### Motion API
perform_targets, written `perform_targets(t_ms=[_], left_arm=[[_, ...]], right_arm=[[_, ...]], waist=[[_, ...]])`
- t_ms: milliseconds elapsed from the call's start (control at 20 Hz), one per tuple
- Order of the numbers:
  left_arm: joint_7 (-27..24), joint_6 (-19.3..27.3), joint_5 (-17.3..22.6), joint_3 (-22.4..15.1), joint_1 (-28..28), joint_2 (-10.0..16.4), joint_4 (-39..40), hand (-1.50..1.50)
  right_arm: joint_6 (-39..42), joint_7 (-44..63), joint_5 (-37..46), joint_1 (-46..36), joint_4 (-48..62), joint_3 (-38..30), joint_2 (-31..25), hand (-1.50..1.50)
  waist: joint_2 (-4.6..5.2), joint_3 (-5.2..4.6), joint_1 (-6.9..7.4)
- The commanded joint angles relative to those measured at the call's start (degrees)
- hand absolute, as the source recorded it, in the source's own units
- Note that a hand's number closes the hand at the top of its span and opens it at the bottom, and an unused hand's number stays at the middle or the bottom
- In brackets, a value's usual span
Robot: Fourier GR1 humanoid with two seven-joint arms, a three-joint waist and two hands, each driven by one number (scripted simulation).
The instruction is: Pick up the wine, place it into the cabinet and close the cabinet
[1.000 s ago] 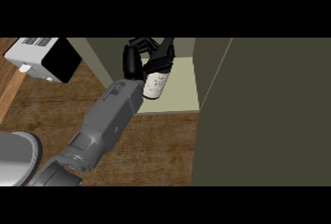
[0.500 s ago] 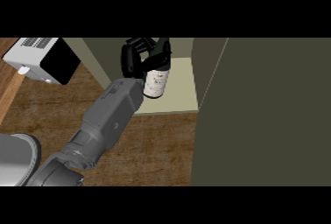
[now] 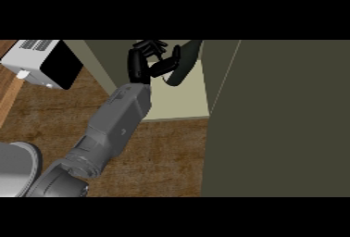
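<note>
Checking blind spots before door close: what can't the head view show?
Right hand: outside head view.
Wine: upper end cut by top edge.
Left hand grip on wine: black on dark, unclear.
Cabinet right side: hidden by door.

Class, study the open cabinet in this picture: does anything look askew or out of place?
Yes. The wine bottle inside the cabinet leans at a clear slant instead of standing upright on the shelf, right beside the left robot hand. Nothing looks spilled or broken.
</note>
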Motion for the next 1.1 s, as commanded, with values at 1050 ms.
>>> perform_targets(t_ms=[1050], left_arm=[[-6.14,6.88,-2.83,1.05,3.47,-0.03,4.24,-1.50]], right_arm=[[-0.97,0.23,-0.72,-1.03,-1.31,2.13,0.90,-1.50]], waist=[[0.97,-0.30,-1.10]])
